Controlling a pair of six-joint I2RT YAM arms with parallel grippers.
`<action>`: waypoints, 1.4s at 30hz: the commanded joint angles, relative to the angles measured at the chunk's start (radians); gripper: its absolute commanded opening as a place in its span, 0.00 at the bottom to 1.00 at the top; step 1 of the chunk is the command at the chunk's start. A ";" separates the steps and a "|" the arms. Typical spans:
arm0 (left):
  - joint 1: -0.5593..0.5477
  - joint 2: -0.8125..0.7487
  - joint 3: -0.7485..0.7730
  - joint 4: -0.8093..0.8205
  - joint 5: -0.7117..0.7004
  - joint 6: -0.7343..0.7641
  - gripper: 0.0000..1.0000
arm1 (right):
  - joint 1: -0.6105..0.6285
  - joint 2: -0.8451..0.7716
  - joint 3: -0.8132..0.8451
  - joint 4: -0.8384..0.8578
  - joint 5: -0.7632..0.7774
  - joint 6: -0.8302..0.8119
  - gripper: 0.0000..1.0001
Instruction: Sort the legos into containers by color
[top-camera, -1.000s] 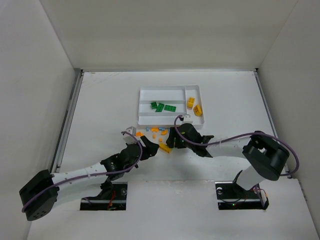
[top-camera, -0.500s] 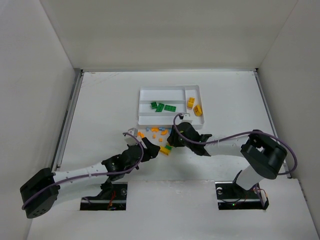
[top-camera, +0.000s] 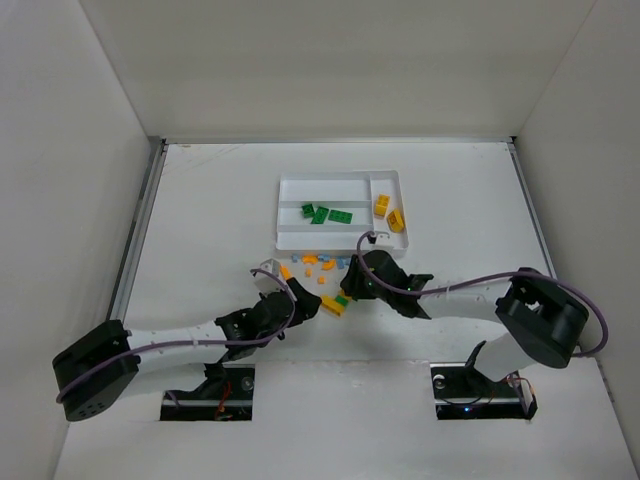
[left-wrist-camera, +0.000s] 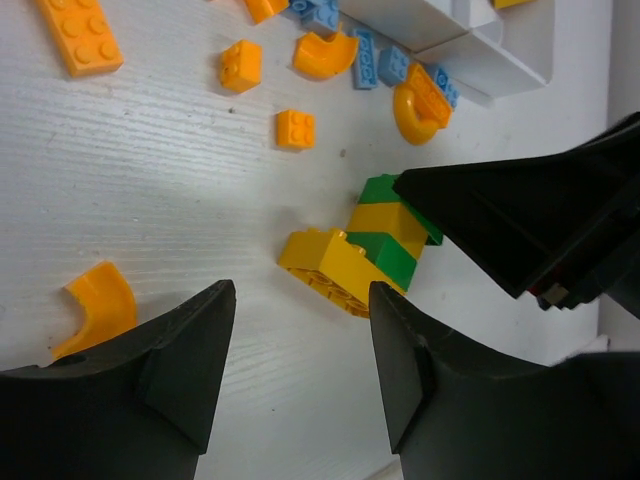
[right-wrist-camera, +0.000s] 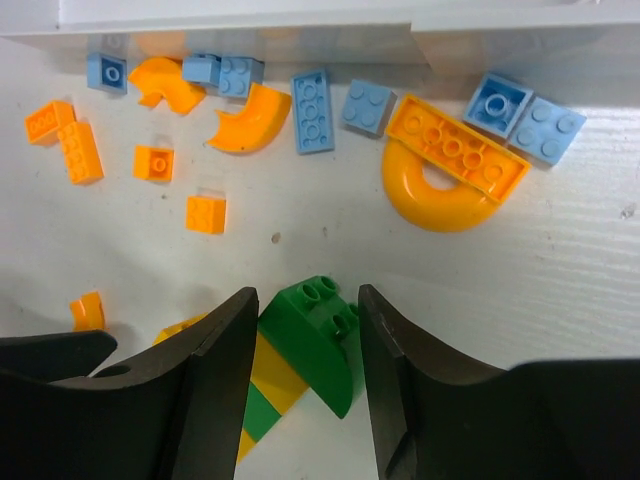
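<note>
- White plastic tray (top-camera: 325, 189) lies beyond both arms in your top view. Green legos (top-camera: 325, 213) sit in its middle long slot, and yellow legos (top-camera: 390, 213) in the crosswise slot at its right end.
- Orange and light blue loose legos (top-camera: 312, 262) are scattered on the table (top-camera: 200, 200) just outside the tray's near wall.
- A little farther from that wall, your left gripper (top-camera: 312, 300) and right gripper (top-camera: 345, 288) face each other over a yellow-and-green stack (top-camera: 335, 303).
- Left wrist view: the left gripper (left-wrist-camera: 300, 300) has its fingers apart with nothing between them. The stack (left-wrist-camera: 375, 245) lies just ahead of the tips, towards the tray corner (left-wrist-camera: 470, 60).
- The right gripper's black finger (left-wrist-camera: 520, 220) touches the stack's green top. An orange plate (left-wrist-camera: 80, 35) and a curved orange piece (left-wrist-camera: 100, 305) lie well to the side.
- Right wrist view: the right gripper (right-wrist-camera: 307, 300) has its fingers closed against both sides of the green brick (right-wrist-camera: 315, 340) that tops the stack.
- An orange arch (right-wrist-camera: 440, 195) and light blue plates (right-wrist-camera: 312, 110) lie between that brick and the tray wall (right-wrist-camera: 250, 15).
- Any lettering on the studs is too small for you to read.
</note>
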 joint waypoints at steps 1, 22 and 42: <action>-0.024 0.057 0.050 0.032 -0.046 -0.040 0.52 | 0.029 -0.032 -0.027 0.015 0.021 0.035 0.50; -0.133 0.303 0.194 -0.056 -0.168 -0.170 0.44 | 0.138 -0.383 -0.194 -0.038 0.178 0.194 0.56; -0.165 0.136 0.351 -0.619 -0.157 -0.305 0.56 | 0.121 -0.379 -0.253 0.003 0.224 0.142 0.59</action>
